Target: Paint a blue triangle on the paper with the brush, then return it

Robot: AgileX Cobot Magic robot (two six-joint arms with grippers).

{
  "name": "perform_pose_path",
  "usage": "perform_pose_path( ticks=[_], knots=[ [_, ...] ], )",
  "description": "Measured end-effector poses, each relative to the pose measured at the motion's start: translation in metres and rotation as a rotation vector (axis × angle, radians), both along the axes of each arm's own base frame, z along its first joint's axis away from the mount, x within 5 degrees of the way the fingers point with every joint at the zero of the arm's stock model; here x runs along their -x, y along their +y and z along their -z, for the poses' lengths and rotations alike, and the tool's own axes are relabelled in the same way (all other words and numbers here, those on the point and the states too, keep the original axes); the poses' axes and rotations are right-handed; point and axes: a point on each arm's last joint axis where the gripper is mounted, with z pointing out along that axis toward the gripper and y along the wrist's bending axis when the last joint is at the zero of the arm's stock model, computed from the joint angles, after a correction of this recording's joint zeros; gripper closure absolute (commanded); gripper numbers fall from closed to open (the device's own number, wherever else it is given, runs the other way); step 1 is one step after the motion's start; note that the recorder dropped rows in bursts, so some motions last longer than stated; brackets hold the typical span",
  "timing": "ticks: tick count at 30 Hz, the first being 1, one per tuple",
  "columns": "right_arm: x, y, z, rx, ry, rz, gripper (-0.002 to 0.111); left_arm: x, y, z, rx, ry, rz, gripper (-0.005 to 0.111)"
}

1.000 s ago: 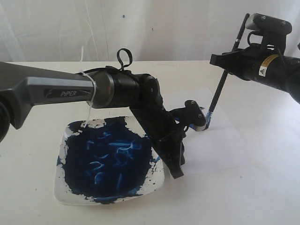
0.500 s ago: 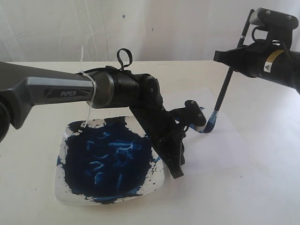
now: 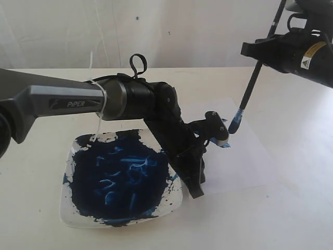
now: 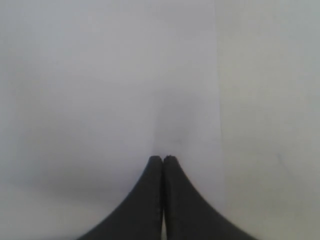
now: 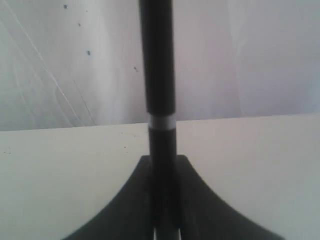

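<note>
The black-handled brush [image 3: 251, 86] hangs tilted, its blue tip [image 3: 235, 124] lifted off the paper [image 3: 244, 159]. My right gripper [image 3: 260, 50] is shut on the brush's handle [image 5: 159, 90] high at the right. My left gripper [image 3: 196, 188] is shut with nothing in it, fingertips [image 4: 155, 162] down on the paper's near corner beside the dish. A short blue paint stroke [image 3: 225, 145] shows on the paper behind the left wrist. The left arm hides whether it forms the blue triangle.
A square white dish [image 3: 78, 219] smeared with dark blue paint sits at the front left, touching the paper's edge. The left arm [image 3: 78, 101] stretches across the dish. A white curtain hangs behind the cream table [image 3: 291, 219].
My right gripper has risen and drifted right, lifting the brush tip off the paper. The left arm has stayed still.
</note>
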Motion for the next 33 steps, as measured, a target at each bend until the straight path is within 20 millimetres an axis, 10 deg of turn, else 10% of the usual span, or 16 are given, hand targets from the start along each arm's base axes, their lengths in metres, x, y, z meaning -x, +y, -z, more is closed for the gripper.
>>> perform_pose_path(
  ticks=[33],
  knots=[
    [-0.031,0.010,0.029,0.034,-0.196,-0.032,0.108,0.000,0.000,0.000,0.001,0.001,-0.001,0.107]
  ],
)
